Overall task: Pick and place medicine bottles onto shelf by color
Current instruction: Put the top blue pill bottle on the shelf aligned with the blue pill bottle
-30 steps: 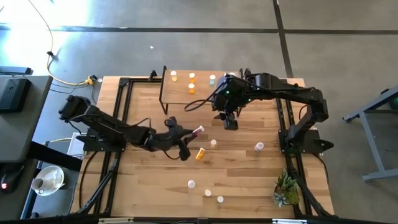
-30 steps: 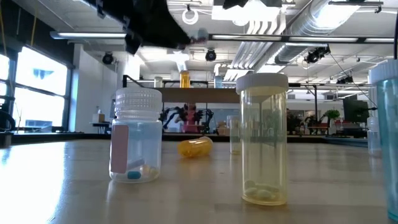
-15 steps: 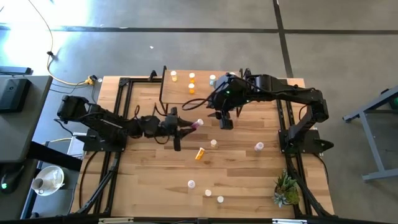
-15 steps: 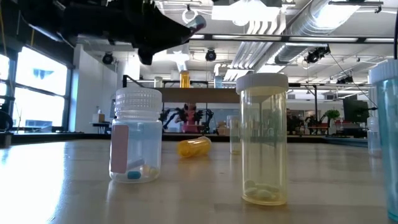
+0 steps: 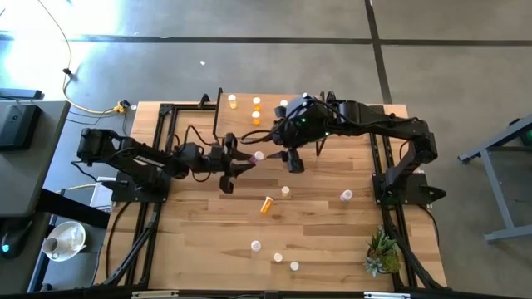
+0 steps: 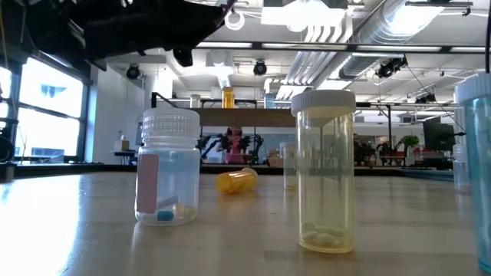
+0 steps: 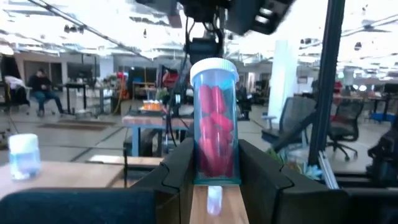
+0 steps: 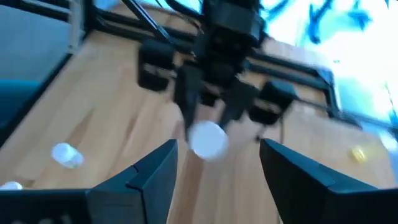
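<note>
Two dark fingers of left end effector clamped on pink-filled clear cylindrical medicine bottle with white cap, held clear of light-wood tabletop, just in front of low light-wood shelf on thin black legs. Right end effector spread wide and holding nothing, poised beside that bottle, in front of middle of shelf's front edge. On shelf's board: small orange and whitish white-capped bottles. Farther out from shelf on tabletop: orange bottle lying on its side, several upright white-capped bottles, green plant at far corner.
</note>
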Robot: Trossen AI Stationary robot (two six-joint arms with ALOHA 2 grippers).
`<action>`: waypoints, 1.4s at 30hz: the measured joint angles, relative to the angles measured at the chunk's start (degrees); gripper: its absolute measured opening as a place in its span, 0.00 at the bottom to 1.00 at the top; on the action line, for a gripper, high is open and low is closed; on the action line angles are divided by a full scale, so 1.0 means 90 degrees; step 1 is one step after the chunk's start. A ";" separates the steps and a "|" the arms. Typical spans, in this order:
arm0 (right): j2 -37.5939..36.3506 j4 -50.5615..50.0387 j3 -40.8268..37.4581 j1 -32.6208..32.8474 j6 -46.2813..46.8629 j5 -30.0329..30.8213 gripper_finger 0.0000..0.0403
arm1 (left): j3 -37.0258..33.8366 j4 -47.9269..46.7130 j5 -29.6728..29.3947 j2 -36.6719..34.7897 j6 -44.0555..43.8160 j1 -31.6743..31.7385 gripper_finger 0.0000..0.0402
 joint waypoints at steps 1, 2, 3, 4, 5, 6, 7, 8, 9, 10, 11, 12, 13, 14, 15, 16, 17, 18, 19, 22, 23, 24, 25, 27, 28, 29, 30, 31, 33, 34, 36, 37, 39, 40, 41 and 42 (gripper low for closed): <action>0.0041 0.0108 0.0000 0.0002 -0.0028 -0.0082 0.55 | 0.0001 0.0021 -0.0001 0.0000 0.0003 0.0009 0.22; 0.0100 0.0150 0.0000 0.0002 -0.0034 -0.0087 0.55 | 0.0001 0.0034 0.0001 0.0000 0.0002 0.0014 0.22; 0.0152 0.0190 0.0000 0.0002 -0.0042 -0.0079 0.55 | 0.0001 0.0066 0.0001 0.0000 0.0002 0.0014 0.22; 0.0205 0.0226 0.0000 0.0003 -0.0053 -0.0065 0.55 | 0.0001 0.0088 0.0004 0.0000 0.0000 0.0014 0.22; 0.0264 0.0253 0.0000 0.0005 -0.0109 -0.0066 0.55 | 0.0001 0.0088 0.0006 0.0000 0.0002 0.0014 0.22; 0.0303 0.0259 0.0000 0.0002 -0.0154 -0.0060 0.55 | 0.0001 0.0090 0.0006 0.0000 0.0003 0.0014 0.22; 0.0359 0.0254 0.0000 0.0002 -0.0162 -0.0034 0.55 | 0.0001 0.0098 0.0006 0.0000 0.0005 0.0014 0.22; 0.0410 0.0295 0.0000 0.0002 -0.0162 0.0002 0.55 | 0.0001 0.0102 0.0006 0.0000 0.0010 0.0014 0.22; 0.0439 0.0309 0.0000 0.0002 -0.0153 0.0068 0.55 | 0.0001 0.0102 0.0006 0.0000 0.0042 0.0014 0.22; 0.0483 0.0285 -0.0002 0.0002 -0.0142 0.0178 0.55 | 0.0001 0.0102 0.0006 0.0000 0.0056 0.0014 0.22; 0.0520 0.0290 -0.0002 0.0002 -0.0135 0.0236 0.55 | 0.0001 0.0102 0.0003 0.0000 0.0056 0.0014 0.22; 0.0538 0.0266 -0.0002 0.0002 -0.0133 0.0265 0.55 | 0.0001 0.0100 0.0001 0.0000 0.0056 0.0014 0.22; 0.0546 0.0209 -0.0002 0.0002 -0.0132 0.0267 0.55 | 0.0001 0.0111 0.0003 0.0000 0.0076 0.0014 0.22; 0.0559 0.0178 -0.0002 0.0002 -0.0130 0.0246 0.55 | 0.0001 0.0128 0.0003 0.0000 0.0117 0.0014 0.22; 0.0570 0.0207 -0.0002 0.0002 -0.0125 0.0242 0.55 | 0.0001 0.0134 0.0004 0.0000 0.0153 0.0014 0.22; 0.0580 0.0217 0.0000 0.0002 -0.0113 0.0220 0.55 | 0.0001 0.0134 0.0002 0.0000 0.0170 0.0014 0.22; 0.0586 0.0203 -0.0002 0.0002 -0.0111 0.0215 0.55 | 0.0001 0.0149 0.0003 0.0000 0.0172 0.0014 0.22; 0.0591 0.0201 -0.0002 0.0011 -0.0084 0.0214 0.55 | 0.0001 0.0162 0.0001 0.0000 0.0172 0.0014 0.22; 0.0592 0.0208 -0.0002 0.0020 -0.0026 0.0213 0.54 | 0.0001 0.0163 -0.0001 0.0000 0.0172 0.0014 0.22; 0.0592 0.0219 -0.0002 0.0022 0.0008 0.0196 0.51 | 0.0001 0.0163 -0.0005 0.0000 0.0172 0.0019 0.22; 0.0592 0.0223 -0.0002 0.0022 0.0008 0.0172 0.49 | 0.0001 0.0163 -0.0017 0.0000 0.0172 0.0027 0.22; 0.0592 0.0243 -0.0002 0.0022 0.0008 0.0144 0.47 | 0.0001 0.0159 -0.0032 0.0000 0.0172 0.0038 0.22; 0.0592 0.0290 -0.0002 0.0022 0.0008 0.0130 0.45 | 0.0001 0.0152 -0.0051 0.0000 0.0172 0.0056 0.22; 0.0592 0.0326 -0.0002 0.0022 0.0010 0.0088 0.41 | 0.0001 0.0131 -0.0056 0.0000 0.0133 0.0101 0.22; 0.0592 0.0325 -0.0002 0.0022 0.0011 0.0079 0.39 | 0.0001 0.0117 -0.0070 0.0000 0.0105 0.0119 0.22; 0.0592 0.0326 -0.0002 0.0022 0.0009 0.0074 0.37 | 0.0001 0.0115 -0.0050 0.0000 0.0073 0.0145 0.22; 0.0592 0.0327 -0.0002 0.0019 0.0014 0.0052 0.35 | 0.0001 0.0117 -0.0050 0.0000 0.0073 0.0155 0.22; 0.0592 0.0326 -0.0002 0.0019 0.0036 0.0048 0.34 | 0.0001 0.0115 -0.0046 0.0000 0.0073 0.0170 0.22; 0.0592 0.0316 -0.0002 0.0019 0.0144 0.0052 0.30 | 0.0001 0.0110 -0.0028 0.0000 0.0071 0.0179 0.23; 0.0592 0.0311 -0.0002 0.0019 0.0156 0.0052 0.29 | 0.0001 0.0110 -0.0028 0.0000 0.0074 0.0179 0.23; 0.0589 0.0310 -0.0002 0.0019 0.0168 0.0052 0.27 | 0.0001 0.0110 -0.0030 0.0000 0.0072 0.0179 0.24; 0.0589 0.0305 -0.0002 0.0017 0.0162 0.0052 0.26 | 0.0001 0.0110 -0.0033 0.0000 0.0066 0.0179 0.25; 0.0587 0.0301 -0.0002 0.0015 0.0142 0.0052 0.25 | 0.0001 0.0107 -0.0045 0.0000 0.0063 0.0179 0.26; 0.0587 0.0299 -0.0002 0.0015 0.0143 0.0051 0.25 | 0.0001 0.0107 -0.0047 0.0000 0.0063 0.0179 0.26; 0.0587 0.0297 -0.0002 0.0015 0.0147 0.0050 0.25 | 0.0001 0.0106 -0.0047 0.0000 0.0063 0.0179 0.27; 0.0587 0.0297 -0.0002 0.0015 0.0154 0.0049 0.26 | 0.0001 0.0106 -0.0047 0.0000 0.0063 0.0179 0.27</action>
